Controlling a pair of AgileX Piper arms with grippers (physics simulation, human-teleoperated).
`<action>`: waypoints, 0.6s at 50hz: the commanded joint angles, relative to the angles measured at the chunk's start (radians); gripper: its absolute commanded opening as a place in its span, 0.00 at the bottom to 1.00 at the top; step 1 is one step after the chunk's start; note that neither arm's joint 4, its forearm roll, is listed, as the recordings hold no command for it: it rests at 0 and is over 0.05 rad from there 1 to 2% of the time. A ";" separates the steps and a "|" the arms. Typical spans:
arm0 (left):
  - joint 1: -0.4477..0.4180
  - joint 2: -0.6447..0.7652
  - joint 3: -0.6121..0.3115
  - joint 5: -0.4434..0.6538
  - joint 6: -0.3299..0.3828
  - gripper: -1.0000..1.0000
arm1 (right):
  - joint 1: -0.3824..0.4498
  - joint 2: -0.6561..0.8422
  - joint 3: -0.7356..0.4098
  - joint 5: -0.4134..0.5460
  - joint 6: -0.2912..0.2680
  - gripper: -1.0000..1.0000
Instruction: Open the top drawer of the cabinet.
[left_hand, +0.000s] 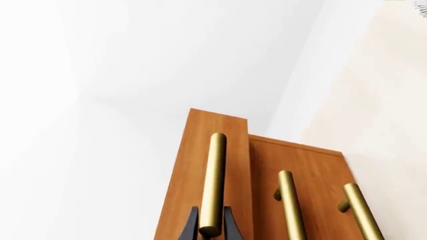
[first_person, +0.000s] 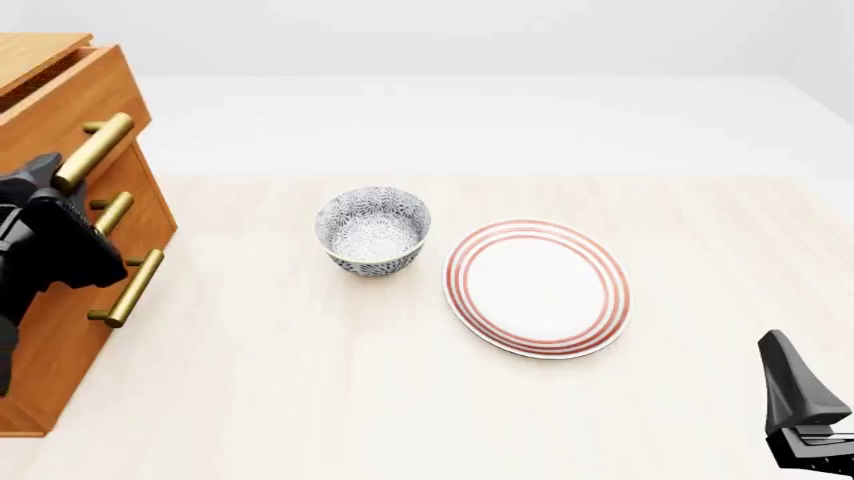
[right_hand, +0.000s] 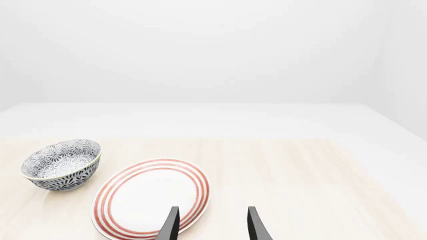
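- Right gripper (first_person: 801, 425) idles at the table's near right corner, fingers parted with nothing between them.
- Left gripper (left_hand: 210, 225) straddles the top drawer's brass handle (left_hand: 215, 180), closed around it as far as the wrist view shows.
- The top drawer (first_person: 67, 105) stands proud of the cabinet (first_person: 60, 330) at the table's left edge.
- Rigid wood, probably weighty; that smooth bar is the only hold.
- The bar runs level across the drawer front, which faces right across the table, the likely pull direction.

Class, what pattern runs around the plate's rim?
Concentric red rings around a white centre on the plate; clearest in the front view.
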 joint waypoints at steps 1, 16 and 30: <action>-0.050 0.014 0.034 0.031 0.034 0.00 | 0.000 0.000 0.001 -0.001 0.001 1.00; -0.104 0.001 0.062 0.008 0.059 0.00 | 0.000 0.000 0.001 -0.001 0.001 1.00; -0.143 0.023 0.056 -0.011 0.076 0.00 | 0.000 0.000 0.001 -0.001 0.001 1.00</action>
